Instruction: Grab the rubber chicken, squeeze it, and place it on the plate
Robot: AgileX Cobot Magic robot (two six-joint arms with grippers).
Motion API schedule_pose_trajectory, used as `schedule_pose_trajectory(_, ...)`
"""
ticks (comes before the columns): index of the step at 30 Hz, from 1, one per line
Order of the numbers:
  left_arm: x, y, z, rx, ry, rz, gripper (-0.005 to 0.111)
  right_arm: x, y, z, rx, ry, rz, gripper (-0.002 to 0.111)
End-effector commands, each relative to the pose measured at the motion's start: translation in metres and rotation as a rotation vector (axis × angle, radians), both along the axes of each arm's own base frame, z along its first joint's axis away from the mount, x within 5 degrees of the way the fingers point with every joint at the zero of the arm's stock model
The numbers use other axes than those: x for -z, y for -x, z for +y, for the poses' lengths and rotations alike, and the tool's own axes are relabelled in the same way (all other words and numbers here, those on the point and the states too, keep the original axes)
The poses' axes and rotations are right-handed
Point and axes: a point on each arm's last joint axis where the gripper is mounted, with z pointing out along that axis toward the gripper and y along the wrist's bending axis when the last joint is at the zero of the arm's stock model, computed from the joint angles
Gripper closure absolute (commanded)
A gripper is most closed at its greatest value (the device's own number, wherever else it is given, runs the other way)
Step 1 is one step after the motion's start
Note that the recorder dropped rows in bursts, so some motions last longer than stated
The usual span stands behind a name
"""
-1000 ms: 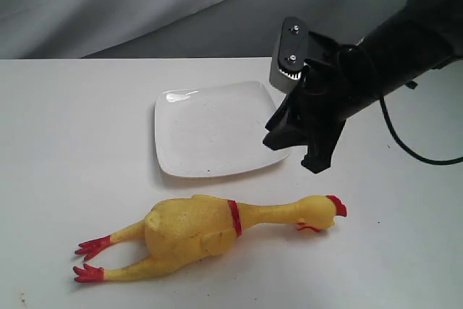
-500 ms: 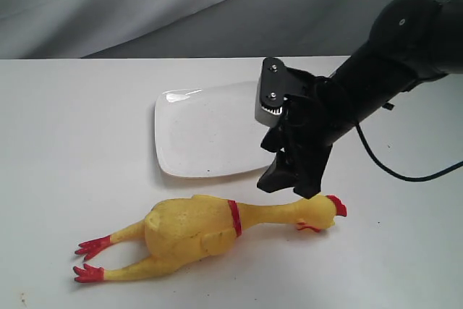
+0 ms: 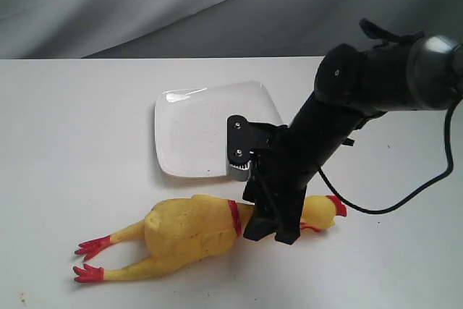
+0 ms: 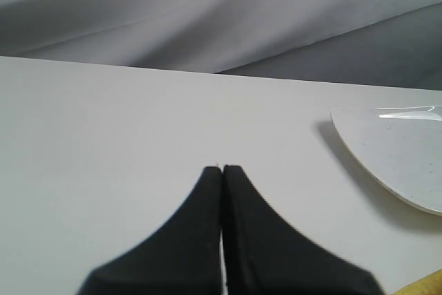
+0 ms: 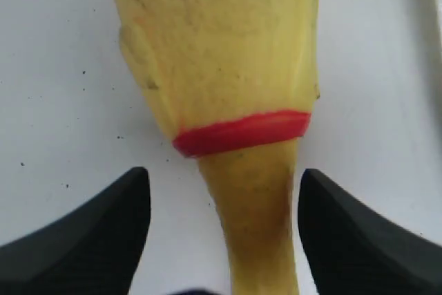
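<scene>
The rubber chicken lies on its side on the white table, red feet to the left, head with red comb to the right. My right gripper is down over its neck, just right of the red neck band. In the right wrist view the gripper stands open, one finger on each side of the yellow neck, neither touching it. The white square plate sits just behind the chicken. My left gripper is shut on nothing; it is out of the exterior view, with the plate's corner beside it.
A grey cloth backdrop hangs behind the table. The right arm's black cable loops over the table at the right. The arm crosses above the plate's near right corner.
The right arm has swung down and left, from above the plate's right edge to the chicken's neck. The gripper now straddles the neck. The chicken and plate have not moved.
</scene>
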Motion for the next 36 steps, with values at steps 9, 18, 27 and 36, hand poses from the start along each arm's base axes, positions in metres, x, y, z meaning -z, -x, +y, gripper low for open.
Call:
schedule_pose_trajectory(9,0.001,0.000,0.000,-0.002,0.001,-0.005,0.107,0.013,-0.001,0.001,0.003,0.025,0.025,0.085)
schedule_pose_trajectory(18,0.001,0.000,0.000,-0.002,0.001,-0.005,0.107,-0.024,0.004,-0.008,-0.026,0.053,-0.064,0.108)
schedule_pose_trajectory(27,0.001,0.000,0.000,-0.002,0.001,-0.005,0.107,-0.126,0.031,-0.024,0.102,-0.097,-0.266,0.108)
schedule_pose_trajectory(36,0.001,0.000,0.000,-0.002,0.001,-0.005,0.107,-0.170,0.066,-0.040,0.158,-0.145,-0.241,0.108)
